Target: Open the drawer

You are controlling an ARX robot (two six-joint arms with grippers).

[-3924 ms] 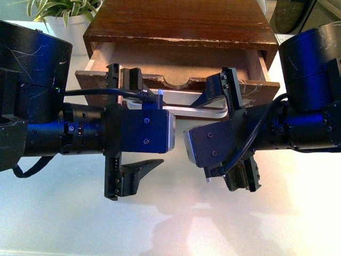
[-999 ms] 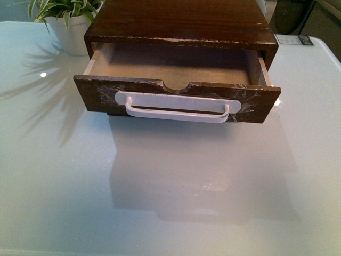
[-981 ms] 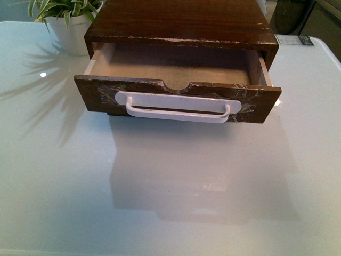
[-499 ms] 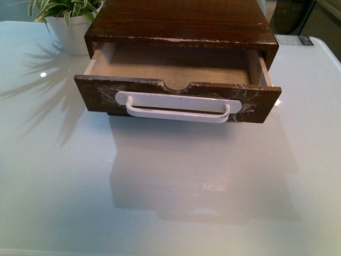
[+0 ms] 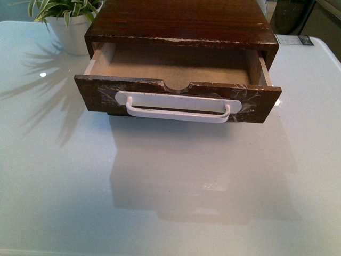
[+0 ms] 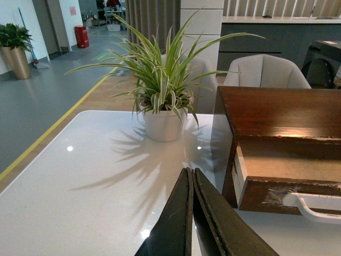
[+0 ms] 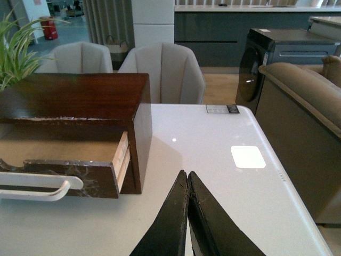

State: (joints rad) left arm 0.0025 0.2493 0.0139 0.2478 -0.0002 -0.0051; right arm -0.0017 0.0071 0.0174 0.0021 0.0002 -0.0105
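Note:
The dark brown wooden drawer (image 5: pixel 96 93) stands pulled well out of its cabinet (image 5: pixel 181 21), its pale inside empty. Its scratched front carries a long white bar handle (image 5: pixel 178 112) and a half-round notch in the top edge. The drawer also shows in the left wrist view (image 6: pixel 266 194) and the right wrist view (image 7: pixel 96 178). Neither arm shows in the front view. My left gripper (image 6: pixel 192 172) is shut and empty, above the table, apart from the drawer's left corner. My right gripper (image 7: pixel 187 174) is shut and empty, apart from the drawer's right corner.
A potted spider plant in a white pot (image 5: pixel 69 32) stands at the back left beside the cabinet, also in the left wrist view (image 6: pixel 164 124). The glossy white table (image 5: pixel 170 202) spreads in front. Chairs (image 7: pixel 160 69) and a sofa (image 7: pixel 303 122) stand beyond the table's edges.
Both arms, which were at the handle 3.9 s ago, have left the front view. Over the last second nothing has moved; the drawer stays open.

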